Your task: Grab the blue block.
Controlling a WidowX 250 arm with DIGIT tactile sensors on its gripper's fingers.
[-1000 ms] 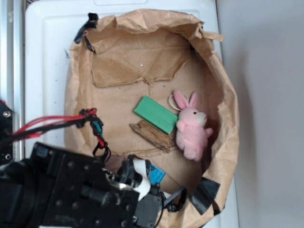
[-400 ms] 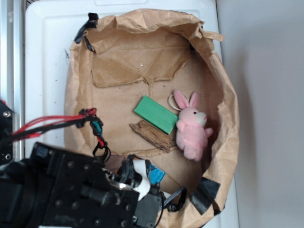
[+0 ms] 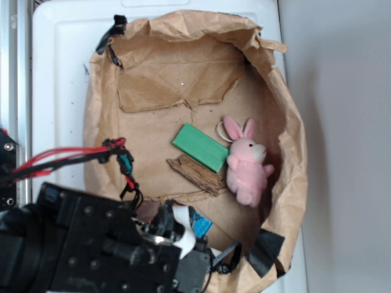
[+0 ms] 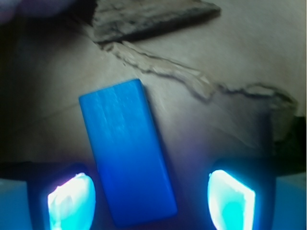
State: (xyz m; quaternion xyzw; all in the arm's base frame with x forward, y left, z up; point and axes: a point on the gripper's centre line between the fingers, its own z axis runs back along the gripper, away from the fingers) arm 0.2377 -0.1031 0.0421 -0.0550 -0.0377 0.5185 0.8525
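The blue block (image 4: 127, 151) lies flat on the brown paper, filling the lower middle of the wrist view; only a blue corner (image 3: 201, 225) shows past the arm in the exterior view. My gripper (image 4: 151, 201) hangs just above it, open. Its two glowing fingertips (image 4: 72, 201) stand on either side of the block's near end, closer on the left and with a wide gap on the right. In the exterior view the gripper (image 3: 183, 235) is mostly hidden under the black arm at the bag's near edge.
A brown rough wood piece (image 3: 197, 174) lies just beyond the block, also seen as wood piece (image 4: 148, 17). A green block (image 3: 200, 147) and a pink plush rabbit (image 3: 246, 163) sit behind it. Crumpled brown paper bag walls (image 3: 287, 122) surround everything, on a white tray (image 3: 61, 73).
The arm has shifted slightly down and toward the near edge of the bag over the blue block. Nothing else has moved.
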